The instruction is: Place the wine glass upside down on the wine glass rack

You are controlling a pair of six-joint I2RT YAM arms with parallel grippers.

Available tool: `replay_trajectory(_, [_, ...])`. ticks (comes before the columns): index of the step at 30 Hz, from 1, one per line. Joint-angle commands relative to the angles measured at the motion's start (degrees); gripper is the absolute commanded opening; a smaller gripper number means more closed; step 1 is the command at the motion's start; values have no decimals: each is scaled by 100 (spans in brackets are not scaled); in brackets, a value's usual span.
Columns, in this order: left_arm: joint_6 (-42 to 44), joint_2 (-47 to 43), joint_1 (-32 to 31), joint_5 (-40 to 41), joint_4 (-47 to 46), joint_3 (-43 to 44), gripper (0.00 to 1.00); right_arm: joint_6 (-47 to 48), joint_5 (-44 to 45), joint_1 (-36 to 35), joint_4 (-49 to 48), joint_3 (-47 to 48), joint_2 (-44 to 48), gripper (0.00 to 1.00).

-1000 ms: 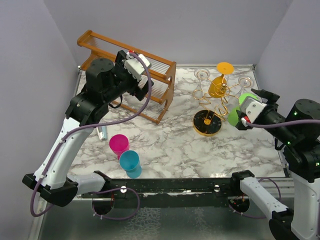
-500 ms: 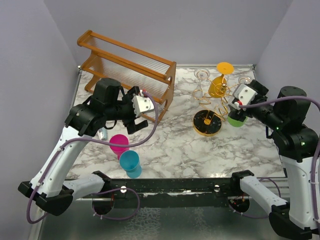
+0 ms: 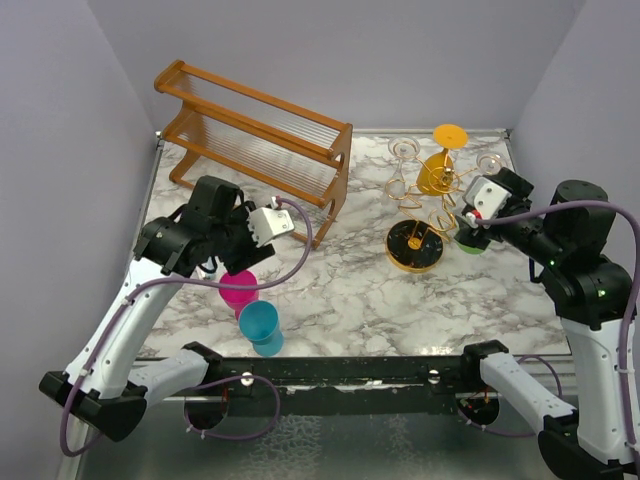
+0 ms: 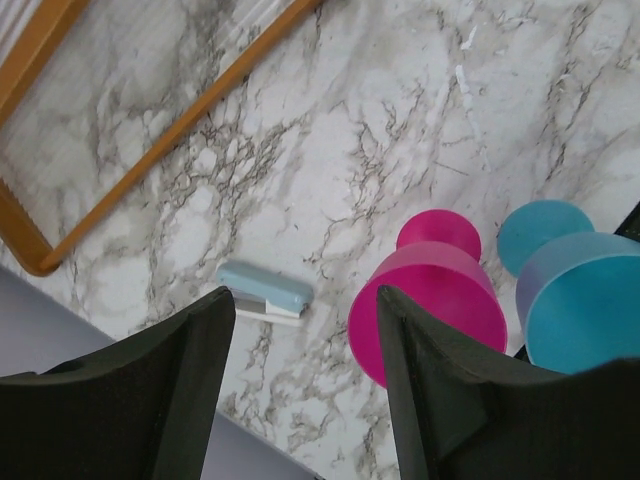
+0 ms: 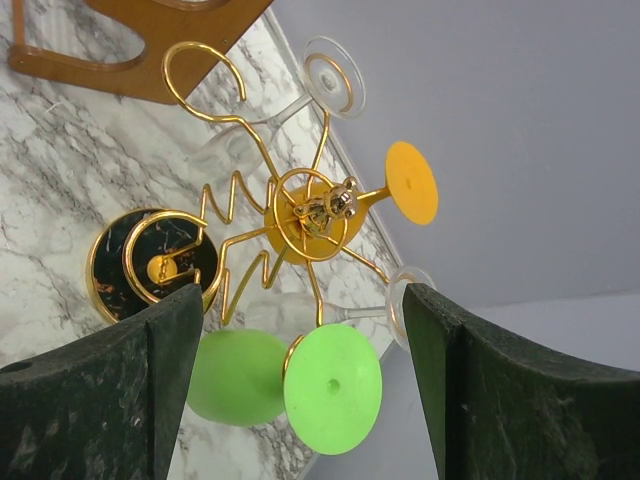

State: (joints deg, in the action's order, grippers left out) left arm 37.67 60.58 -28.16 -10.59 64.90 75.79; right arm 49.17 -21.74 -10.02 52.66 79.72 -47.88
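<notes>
The left gripper [image 4: 302, 310], jaws apart and empty, hangs directly over the magenta plastic wine glass [image 4: 428, 310]. The glass stands near-left on the table, stem vertical, offset toward one finger. The gold wire wine glass rack [image 3: 412, 247] stands far right. The right gripper [image 5: 300, 300], likewise open, hovers beside it.

Tabletop [image 3: 340, 290]: slatted shelf [image 3: 255, 140] at rear left, running diagonally toward centre. Wine glass rack [image 3: 415, 245] at rear right, to the right of the shelf's near end.

Wine glass [image 5: 235, 378] hangs on the rack's right side, just beside the base. Second glass [image 3: 438, 170] hangs inverted behind the base. Third glass [image 3: 403, 150] is at the rack's rear left, fourth glass [image 3: 490, 162] at its rear right.

Front left: rear loose glass [image 3: 238, 290] stands just behind and left of front loose glass [image 3: 260, 325]. Clip-like item [image 4: 265, 290] lies left of them, near the tabletop edge.
</notes>
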Motion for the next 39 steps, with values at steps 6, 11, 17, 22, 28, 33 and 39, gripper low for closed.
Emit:
replay_trajectory(6, [-231, 12, 335, 343, 354, -202, 59, 75, -66, 27, -90, -70, 42, 80])
replay_trajectory(11, [-227, -24, 429, 297, 489, -268, 59, 105, -59, 27, -94, -128, 81, 80])
replay_trajectory(17, [-346, 129, 452, 331, 654, -439, 53, 123, -76, 27, -81, -149, 100, 80])
replay_trajectory(22, [-374, 229, 452, 479, 566, -622, 49, 128, -94, 27, -59, -147, 102, 80])
replay_trajectory(28, [-330, 367, 452, 499, 491, -726, 44, 155, -73, 27, -45, -166, 140, 81])
replay_trajectory(33, [-285, 488, 452, 571, 458, -831, 38, 173, -63, 27, -44, -186, 147, 81])
replay_trajectory(39, [-177, 614, 452, 647, 462, -942, 30, 181, -68, 28, -54, -241, 156, 81])
